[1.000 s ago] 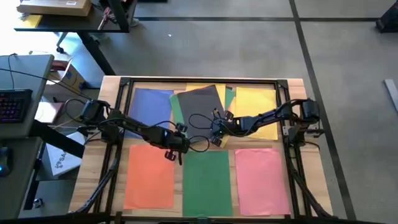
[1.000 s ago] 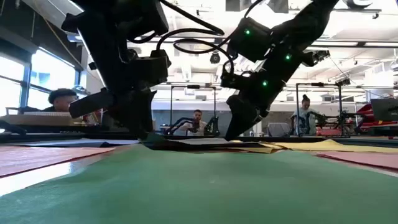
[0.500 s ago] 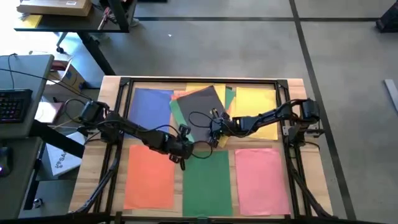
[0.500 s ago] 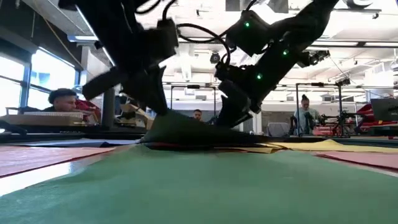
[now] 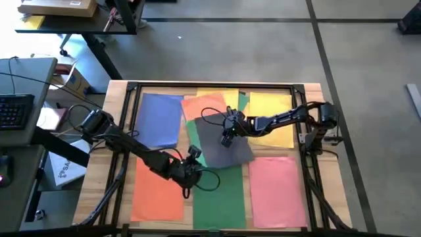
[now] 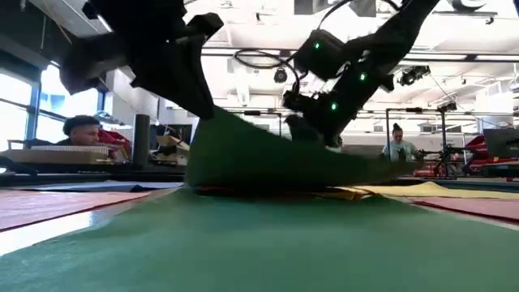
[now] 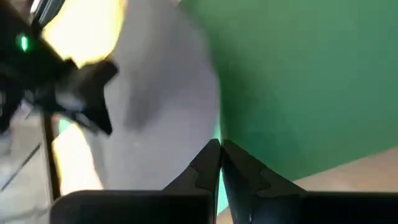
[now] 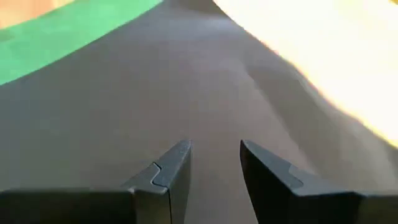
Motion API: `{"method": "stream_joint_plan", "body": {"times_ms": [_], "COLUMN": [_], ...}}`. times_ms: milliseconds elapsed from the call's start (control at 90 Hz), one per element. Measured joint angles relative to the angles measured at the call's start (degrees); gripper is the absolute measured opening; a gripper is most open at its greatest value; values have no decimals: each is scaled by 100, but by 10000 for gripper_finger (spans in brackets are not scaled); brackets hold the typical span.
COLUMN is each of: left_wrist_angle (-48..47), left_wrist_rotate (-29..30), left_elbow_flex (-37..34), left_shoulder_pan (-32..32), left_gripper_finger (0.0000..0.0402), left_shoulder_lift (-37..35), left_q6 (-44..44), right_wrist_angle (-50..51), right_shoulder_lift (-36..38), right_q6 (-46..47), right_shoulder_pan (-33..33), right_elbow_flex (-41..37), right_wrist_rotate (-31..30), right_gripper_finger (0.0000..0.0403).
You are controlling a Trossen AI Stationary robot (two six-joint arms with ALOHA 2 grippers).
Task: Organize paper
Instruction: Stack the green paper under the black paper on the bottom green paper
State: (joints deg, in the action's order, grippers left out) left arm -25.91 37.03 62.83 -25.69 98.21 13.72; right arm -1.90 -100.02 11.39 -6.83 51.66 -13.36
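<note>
A dark grey sheet [image 5: 220, 141] lies askew in the middle of the table, partly over the near green sheet [image 5: 220, 194]. The left side of a green sheet under it is raised like a tent in the low view [image 6: 243, 150]. My left gripper [image 5: 190, 172] is shut at the sheet's near left corner. My right gripper [image 5: 226, 133] is open, right over the sheet's middle [image 8: 211, 93]; I cannot tell whether it touches. Behind the grey sheet lie an orange sheet [image 5: 205, 105], a yellow one [image 5: 271, 115] and a blue one [image 5: 160, 118]. My left gripper pinches the green sheet under the dark grey one at its edge [image 7: 208, 134] between its two fingers, near the sheet's near left corner. That corner is lifted off the table [image 6: 212, 118], while the sheet's right part slopes down onto the other sheets.
An orange sheet [image 5: 158, 187] and a pink sheet [image 5: 276, 191] lie flat along the near edge, on either side of the green one. A strip of another green sheet [image 5: 244, 102] shows in the far pile. A black frame [image 5: 210, 85] rims the table.
My left gripper has moved toward the table's near edge and drawn a green sheet, with the dark grey one on it, off the far pile onto the near green sheet, lifting its left side. The orange sheet under it now shows. My right gripper has shifted a little toward the far edge.
</note>
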Motion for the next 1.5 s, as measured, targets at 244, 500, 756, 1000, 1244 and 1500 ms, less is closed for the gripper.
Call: {"method": "stream_joint_plan", "body": {"times_ms": [244, 500, 756, 1000, 1244, 1500], "left_wrist_angle": [35, 90, -258, -481, -550, -432], "left_wrist_rotate": [569, 724, -4, -607, -80, 422], "left_elbow_flex": [-55, -59, -57, -57, -57, -59], "left_shoulder_pan": [1169, 2153, 1292, 211, -537, -981], "left_gripper_finger": [0, 0, 0, 0, 0, 0], "left_shoulder_lift": [-30, -779, -1722, -1929, -1834, -1834], "left_q6": [131, -324, -1207, -2166, -2699, -2510], "right_wrist_angle": [782, 1557, 1826, 1800, 1950, 2182], "right_shoulder_lift": [1577, 2558, 2055, 1093, 850, 1240], "right_q6": [-105, 384, 679, 784, 925, 1148], "right_shoulder_pan": [251, 791, 1503, 1707, 1757, 2407], "right_elbow_flex": [2, 2, 2, 2, 2, 2], "right_wrist_rotate": [-489, -890, -1022, -1085, -1172, -1073], "right_gripper_finger": [121, 121, 121, 121, 121, 121]}}
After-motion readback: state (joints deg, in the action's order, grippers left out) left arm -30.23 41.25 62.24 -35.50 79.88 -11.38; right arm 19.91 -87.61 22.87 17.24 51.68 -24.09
